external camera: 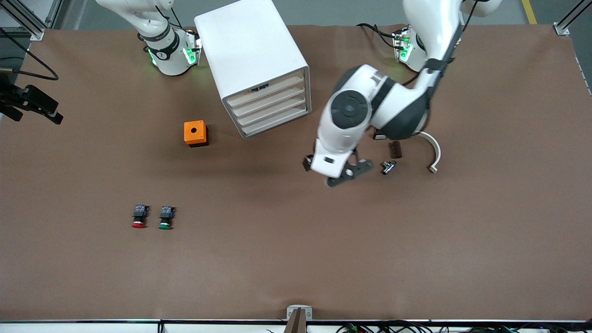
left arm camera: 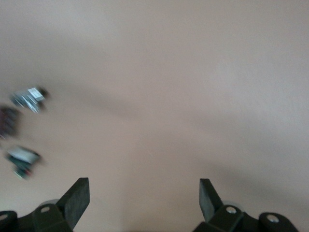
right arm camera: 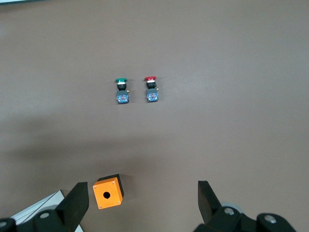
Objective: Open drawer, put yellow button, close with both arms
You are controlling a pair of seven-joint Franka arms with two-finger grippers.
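On the brown table (external camera: 296,259), the red-capped button (external camera: 139,217) and green-capped button (external camera: 166,218) lie side by side toward the right arm's end, nearer the front camera than the orange box (external camera: 195,133) with a hole in its top. The right gripper (right arm camera: 142,203) waits high above that box, fingers apart and empty. The white cabinet (external camera: 252,51) stands mid-table, all four drawers shut, the uppermost drawer (external camera: 266,90) included. The left gripper (left arm camera: 144,198) hangs over bare table, fingers spread wide, holding nothing. Near it lie a small metal part (external camera: 388,167), a brown block (external camera: 395,149) and a curved white piece (external camera: 434,152). No yellow button can be made out.
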